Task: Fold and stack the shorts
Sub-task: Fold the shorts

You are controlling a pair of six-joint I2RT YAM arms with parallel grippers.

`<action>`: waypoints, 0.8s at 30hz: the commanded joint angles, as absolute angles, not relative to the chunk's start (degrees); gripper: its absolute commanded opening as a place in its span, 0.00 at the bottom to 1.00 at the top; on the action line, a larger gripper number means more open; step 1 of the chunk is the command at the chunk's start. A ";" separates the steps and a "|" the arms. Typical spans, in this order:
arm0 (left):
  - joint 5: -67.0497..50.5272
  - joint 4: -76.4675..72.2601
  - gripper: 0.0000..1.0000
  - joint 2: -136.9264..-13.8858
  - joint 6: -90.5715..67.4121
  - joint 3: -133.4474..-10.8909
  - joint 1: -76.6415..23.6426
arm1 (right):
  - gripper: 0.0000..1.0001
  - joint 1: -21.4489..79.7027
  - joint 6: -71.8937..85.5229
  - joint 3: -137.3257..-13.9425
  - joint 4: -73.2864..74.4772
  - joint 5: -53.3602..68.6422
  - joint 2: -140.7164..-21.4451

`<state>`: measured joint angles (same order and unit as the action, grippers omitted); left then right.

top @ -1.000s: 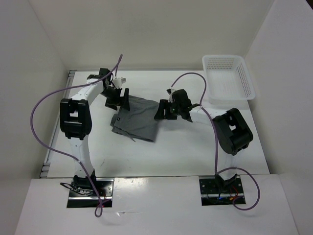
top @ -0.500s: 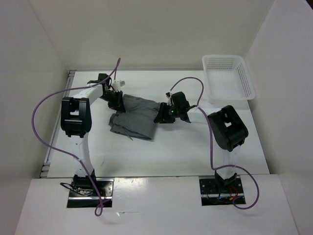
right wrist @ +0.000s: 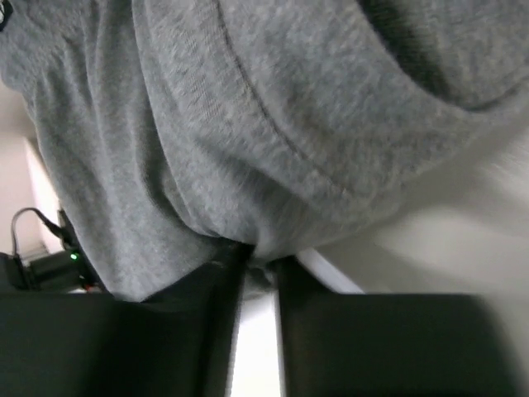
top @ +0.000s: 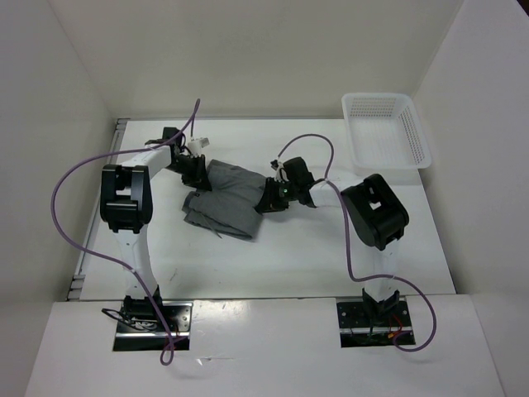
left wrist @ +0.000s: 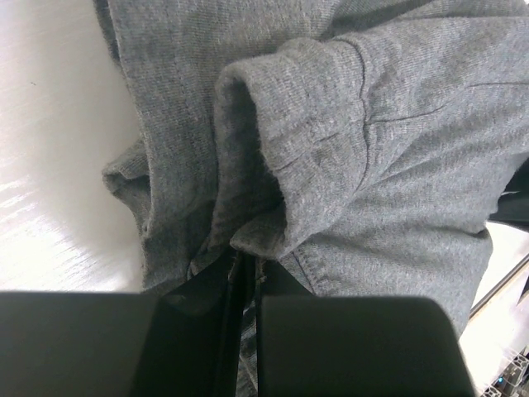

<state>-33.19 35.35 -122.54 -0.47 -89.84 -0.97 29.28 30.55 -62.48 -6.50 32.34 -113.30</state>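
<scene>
White table (top: pixel 331 248) and its load, top view.
Grey shorts (top: pixel 231 203) lay rumpled, partly doubled over, just left of the table's centre; a white perforated plastic basket (top: pixel 387 132) stood at the far right corner, well apart from them.

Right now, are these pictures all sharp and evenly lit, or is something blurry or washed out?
Top external view: even, soft light, faint shadows, glare on the glossy near ledge. Left wrist view: the shorts show crisp knit, the table is washed out. Right wrist view: the fabric looks softer, the table at right blurred.
</scene>
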 commanded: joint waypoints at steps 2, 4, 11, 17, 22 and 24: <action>-32.88 35.77 0.09 -121.03 0.00 -88.42 -0.88 | 0.06 30.23 30.23 -65.13 -9.67 32.71 -114.43; -32.34 35.77 0.06 -120.41 0.00 -87.81 -0.88 | 0.00 30.23 29.71 -64.60 -9.05 30.77 -113.82; -35.59 34.46 0.01 -117.08 0.00 -85.87 -0.88 | 0.00 23.30 21.02 -64.77 -2.21 32.24 -110.92; -37.88 27.52 0.00 -113.73 0.00 -80.35 -2.99 | 0.00 20.84 14.78 -69.07 0.97 34.98 -111.53; -35.61 26.37 0.06 -114.43 0.00 -81.99 -4.31 | 0.00 19.69 9.68 -71.63 6.39 33.57 -112.06; -33.32 26.37 0.16 -115.22 0.00 -83.93 -4.31 | 0.36 19.69 9.05 -70.93 7.12 33.57 -110.49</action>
